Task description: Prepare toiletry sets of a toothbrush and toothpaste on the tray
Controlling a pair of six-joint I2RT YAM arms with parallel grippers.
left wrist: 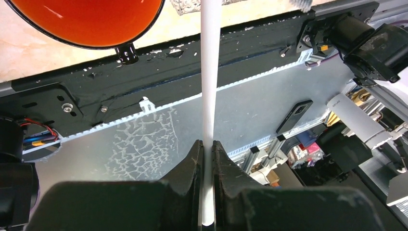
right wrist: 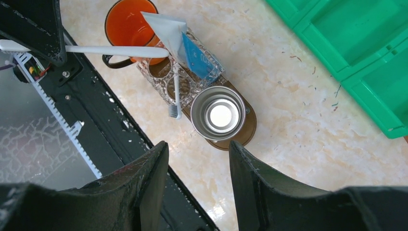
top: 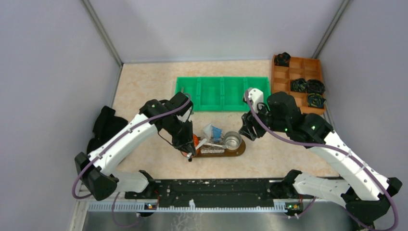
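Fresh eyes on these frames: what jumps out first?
The left tool is shut on a white toothbrush, holding it across the orange cup at the left end of the dark tray. On that tray stand a steel cup and a glass holder, with a white tube and a blue tube leaning on it. The green bin lies behind, and the right tool hangs open near the tray's right end.

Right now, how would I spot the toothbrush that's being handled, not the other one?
Find the dark brown tray in front of the green bin, with an orange mug at its left end. The plain white toothbrush stick runs from the left tool toward that mug. Unlike it, the other toothbrush lies loose across the glass dish.
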